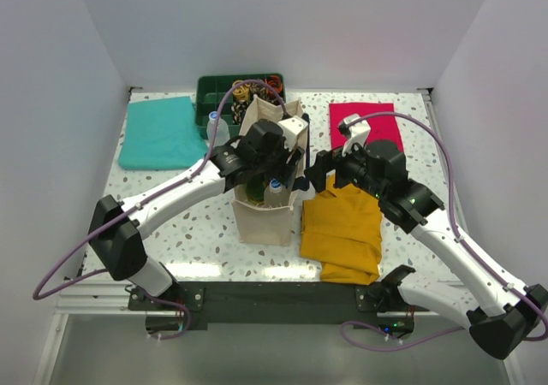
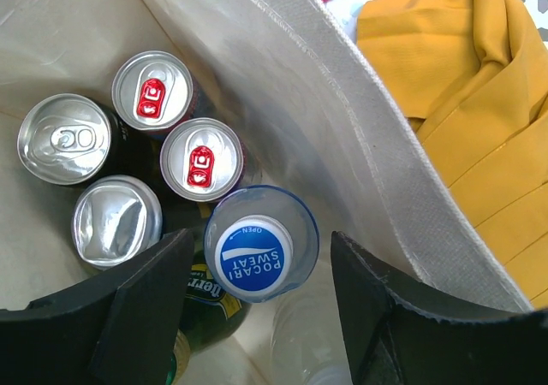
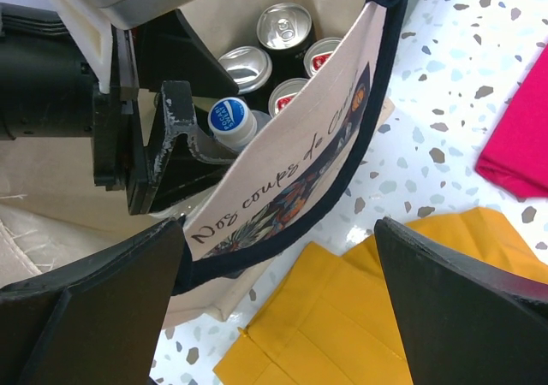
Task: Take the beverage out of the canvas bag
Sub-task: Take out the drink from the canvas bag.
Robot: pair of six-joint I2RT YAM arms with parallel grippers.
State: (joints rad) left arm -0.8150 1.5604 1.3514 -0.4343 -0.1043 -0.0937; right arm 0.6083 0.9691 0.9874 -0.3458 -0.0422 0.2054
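The cream canvas bag (image 1: 265, 222) stands mid-table with its mouth held wide. Inside it stand a clear bottle with a blue Pocari Sweat cap (image 2: 253, 257), two red-tabbed cans (image 2: 203, 158), two silver-topped cans (image 2: 64, 137), a green glass bottle (image 2: 210, 304) and another clear bottle (image 2: 312, 334). My left gripper (image 2: 261, 252) is down in the bag, open, one finger on each side of the blue-capped bottle with gaps showing. My right gripper (image 3: 278, 231) is wide open beside the bag's navy-trimmed right wall (image 3: 291, 188), which lies against its left finger (image 3: 103, 299).
A mustard-yellow cloth (image 1: 342, 227) lies right of the bag, under my right gripper. A red cloth (image 1: 366, 124) is at the back right and a teal cloth (image 1: 158, 133) at the back left. Behind the bag sits a green crate (image 1: 223, 90) of small items, with a clear bottle (image 1: 217, 128) beside it.
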